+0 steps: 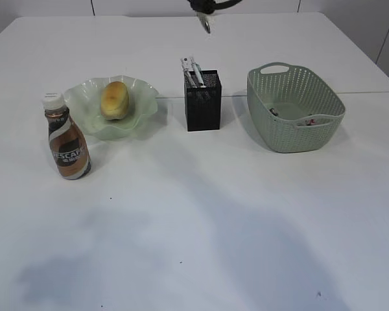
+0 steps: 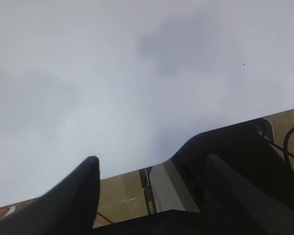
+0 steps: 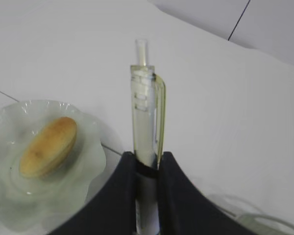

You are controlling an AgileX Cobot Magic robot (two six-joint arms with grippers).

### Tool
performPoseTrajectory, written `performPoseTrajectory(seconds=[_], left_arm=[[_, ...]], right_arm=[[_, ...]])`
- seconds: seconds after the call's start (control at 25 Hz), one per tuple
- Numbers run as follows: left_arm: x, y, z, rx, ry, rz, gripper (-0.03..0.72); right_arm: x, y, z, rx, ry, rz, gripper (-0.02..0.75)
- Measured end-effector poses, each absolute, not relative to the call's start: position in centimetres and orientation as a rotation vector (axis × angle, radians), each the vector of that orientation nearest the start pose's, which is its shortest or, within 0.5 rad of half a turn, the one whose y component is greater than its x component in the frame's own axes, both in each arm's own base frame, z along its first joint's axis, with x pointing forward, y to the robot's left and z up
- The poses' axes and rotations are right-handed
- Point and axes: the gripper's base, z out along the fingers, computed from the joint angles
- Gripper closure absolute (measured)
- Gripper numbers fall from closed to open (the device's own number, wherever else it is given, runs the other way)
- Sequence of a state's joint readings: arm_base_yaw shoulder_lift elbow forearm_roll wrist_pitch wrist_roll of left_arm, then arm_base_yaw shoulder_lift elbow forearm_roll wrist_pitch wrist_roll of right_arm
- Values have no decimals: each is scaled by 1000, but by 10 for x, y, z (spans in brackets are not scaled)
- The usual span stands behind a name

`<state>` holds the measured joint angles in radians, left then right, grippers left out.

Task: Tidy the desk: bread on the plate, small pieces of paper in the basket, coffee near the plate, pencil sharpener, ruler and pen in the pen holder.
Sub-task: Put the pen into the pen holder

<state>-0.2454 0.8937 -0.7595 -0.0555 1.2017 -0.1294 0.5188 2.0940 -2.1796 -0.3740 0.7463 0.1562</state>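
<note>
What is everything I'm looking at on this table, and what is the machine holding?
desk: one, white, under everything.
coffee: one, brown bottle with white cap, front left of the plate.
plate: one, pale green, ruffled, left.
bread: one, golden-brown, on the plate.
pen holder: one, black mesh, centre, items sticking out.
basket: one, pale green, right; small bits inside, unclear.
pen: one, clear, upright in the right gripper.
right gripper: one, black, closed on the pen.
left gripper: one, black, open, empty.
</note>
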Motion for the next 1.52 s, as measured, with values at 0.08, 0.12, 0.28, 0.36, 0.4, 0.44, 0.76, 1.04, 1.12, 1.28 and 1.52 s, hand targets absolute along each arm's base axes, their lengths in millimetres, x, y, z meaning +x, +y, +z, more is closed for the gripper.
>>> performPoseTrajectory(seconds=[0.08, 0.12, 0.28, 0.36, 0.4, 0.44, 0.76, 1.04, 1.12, 1.28, 1.52], left_arm=[[130, -37, 292, 146, 2812, -166, 222], [130, -37, 292, 146, 2809, -166, 222], [132, -38, 293, 144, 2787, -171, 222], [132, -38, 293, 144, 2782, -172, 222], [132, -38, 293, 143, 2780, -172, 222], [132, -38, 293, 143, 2778, -173, 222], [136, -39, 294, 139, 2738, -181, 222], [138, -39, 295, 137, 2710, -186, 222], [138, -39, 295, 137, 2710, -186, 222], [138, -39, 295, 136, 2710, -191, 222], [138, -40, 295, 134, 2709, -197, 222]], right_arm=[[449, 224, 360, -511, 1940, 17, 649], [449, 224, 360, -511, 1940, 17, 649], [457, 222, 344, -510, 1885, 53, 649], [463, 214, 333, -500, 1875, 56, 649], [463, 214, 333, -500, 1875, 56, 649], [468, 207, 323, -492, 1846, 70, 649], [482, 189, 322, -476, 1657, 130, 649], [498, 189, 287, -485, 1673, 140, 649], [503, 188, 273, -488, 1685, 141, 649], [512, 183, 252, -487, 1695, 145, 649], [520, 177, 237, -476, 1667, 163, 649]])
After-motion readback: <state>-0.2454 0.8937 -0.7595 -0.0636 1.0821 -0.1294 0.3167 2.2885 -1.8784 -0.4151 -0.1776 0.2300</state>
